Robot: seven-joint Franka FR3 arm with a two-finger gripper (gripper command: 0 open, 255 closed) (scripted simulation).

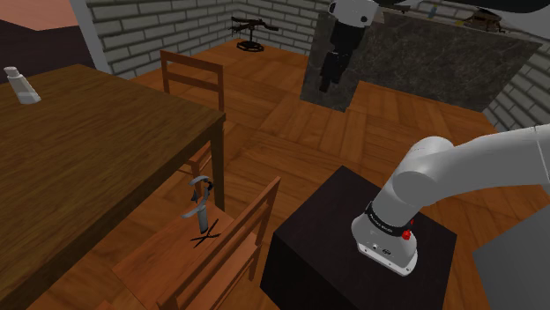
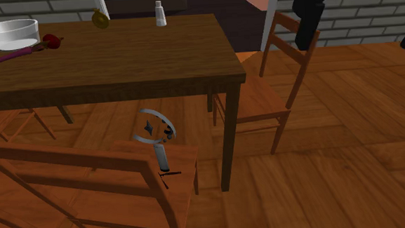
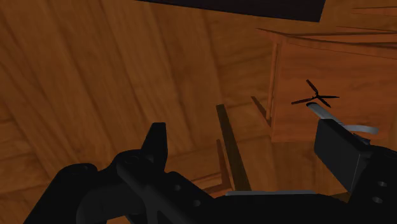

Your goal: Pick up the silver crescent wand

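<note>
I see my gripper (image 3: 245,137) with fingers spread on nothing, well apart from the silver crescent wand (image 1: 200,204), which stands upright near a back corner of the wooden chair seat (image 1: 159,257).

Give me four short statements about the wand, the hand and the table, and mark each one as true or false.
1. The crescent wand stands upright on a chair seat. True.
2. The hand is shut on the wand. False: its fingers stand apart and it is away from the wand.
3. A white bowl sits on the table. True.
4. The small white bottle lies on the floor. False: it stands on the table.
</note>
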